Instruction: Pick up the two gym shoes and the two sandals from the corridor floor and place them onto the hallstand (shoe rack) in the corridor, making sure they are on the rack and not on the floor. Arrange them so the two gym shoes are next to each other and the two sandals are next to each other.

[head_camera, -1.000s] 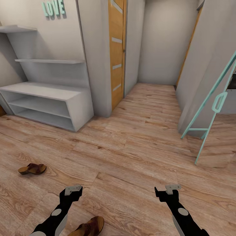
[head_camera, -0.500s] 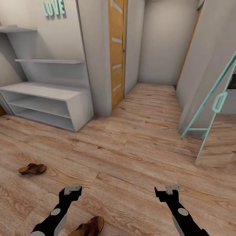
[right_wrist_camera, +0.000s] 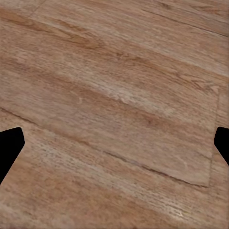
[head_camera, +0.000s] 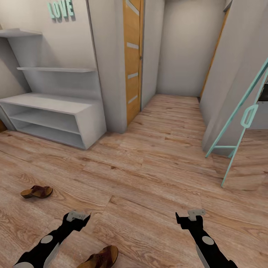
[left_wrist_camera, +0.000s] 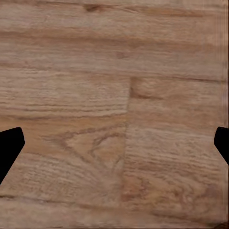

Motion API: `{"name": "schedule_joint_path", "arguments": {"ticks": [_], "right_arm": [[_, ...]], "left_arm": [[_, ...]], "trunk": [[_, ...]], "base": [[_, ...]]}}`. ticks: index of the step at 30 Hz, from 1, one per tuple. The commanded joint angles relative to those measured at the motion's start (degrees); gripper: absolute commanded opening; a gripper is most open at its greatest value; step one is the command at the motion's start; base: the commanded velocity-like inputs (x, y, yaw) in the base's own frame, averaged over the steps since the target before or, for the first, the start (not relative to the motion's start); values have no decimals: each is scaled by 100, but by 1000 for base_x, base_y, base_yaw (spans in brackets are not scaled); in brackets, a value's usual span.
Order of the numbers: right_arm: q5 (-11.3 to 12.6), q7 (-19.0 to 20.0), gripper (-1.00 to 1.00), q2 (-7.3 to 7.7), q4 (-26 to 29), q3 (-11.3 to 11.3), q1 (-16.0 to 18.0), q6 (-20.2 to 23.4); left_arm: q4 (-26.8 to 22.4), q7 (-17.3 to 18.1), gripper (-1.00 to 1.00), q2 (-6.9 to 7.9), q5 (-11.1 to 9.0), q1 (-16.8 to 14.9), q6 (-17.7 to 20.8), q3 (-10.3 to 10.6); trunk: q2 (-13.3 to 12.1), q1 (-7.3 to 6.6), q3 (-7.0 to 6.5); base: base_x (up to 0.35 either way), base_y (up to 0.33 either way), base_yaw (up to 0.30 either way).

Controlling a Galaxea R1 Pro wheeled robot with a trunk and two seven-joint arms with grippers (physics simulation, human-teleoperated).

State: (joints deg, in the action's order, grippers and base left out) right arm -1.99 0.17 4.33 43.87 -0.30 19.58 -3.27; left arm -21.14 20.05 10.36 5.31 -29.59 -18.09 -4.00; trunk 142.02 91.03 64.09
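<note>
near sandal (head_camera: 101, 257): on corridor floor (head_camera: 149, 178) at bottom edge, just beside left arm; looks light, flat, stiff sole; likely best gripped across its sides.
left gripper (head_camera: 77, 216): jaws spread wide, empty, over bare planks.
right gripper (head_camera: 190, 215): jaws spread wide, empty.
far sandal (head_camera: 36, 192): on floor, further left, well apart from the first.
hallstand (head_camera: 52, 119): far left by wall, shelves bare.
obstacles: teal ladder (head_camera: 238, 119) right; path to rack open.

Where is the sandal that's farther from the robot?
In the head view, that sandal lies on the floor at the left, in front of the shoe rack and beyond the left hand.
</note>
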Motion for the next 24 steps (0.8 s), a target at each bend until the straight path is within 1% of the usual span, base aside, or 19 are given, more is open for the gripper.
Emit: {"name": "schedule_joint_path", "arguments": {"ticks": [1,4,6,7,8,9,10,13,18,22,23,24], "right_arm": [[-21,2,100,-1,-2,-4,2,-16],[-21,1,100,-2,-2,-5,2,-14],[-21,1,100,-2,-1,-5,2,-12],[-21,1,100,-2,-1,-5,2,-12],[-21,1,100,-2,-1,-5,2,-10],[-21,1,100,-2,-1,-5,2,-10],[-21,1,100,-2,-1,-5,2,-5],[-19,1,100,-3,1,-5,2,-2],[-14,1,100,-3,7,-5,2,0],[-13,1,100,-3,45,-5,2,1],[-12,1,100,-1,69,-5,2,1],[2,1,100,101,755,-14,5,267]], "left_arm": [[4,253,100,75,108,-3,-17,-43],[4,847,100,276,240,-3,1,-41],[5,1165,100,377,327,-5,9,-40],[5,1165,100,377,327,-5,9,-40],[5,1403,100,447,429,-5,11,-35],[5,1403,100,447,429,-5,11,-35],[7,1618,100,502,635,-6,15,-25],[14,1724,100,513,918,-5,25,-17],[30,1788,100,503,1442,-9,45,-47],[37,1806,100,496,1733,-8,51,-69],[38,1808,100,494,1764,-7,51,-72],[7,1801,100,486,1865,-10,47,-119]], "trunk": [[2,-1,4],[2,-1,4],[2,-1,4],[2,-1,4],[2,-1,4],[2,-1,4],[2,-1,4],[2,-1,4],[2,-1,4],[2,-1,4],[2,-1,4],[2,-1,4]], "base": [[0,0,0],[0,0,0],[0,0,0],[0,0,0],[0,0,0],[0,0,0],[0,0,0],[0,0,0],[0,0,0],[0,0,0],[0,0,0],[0,0,0]]}}
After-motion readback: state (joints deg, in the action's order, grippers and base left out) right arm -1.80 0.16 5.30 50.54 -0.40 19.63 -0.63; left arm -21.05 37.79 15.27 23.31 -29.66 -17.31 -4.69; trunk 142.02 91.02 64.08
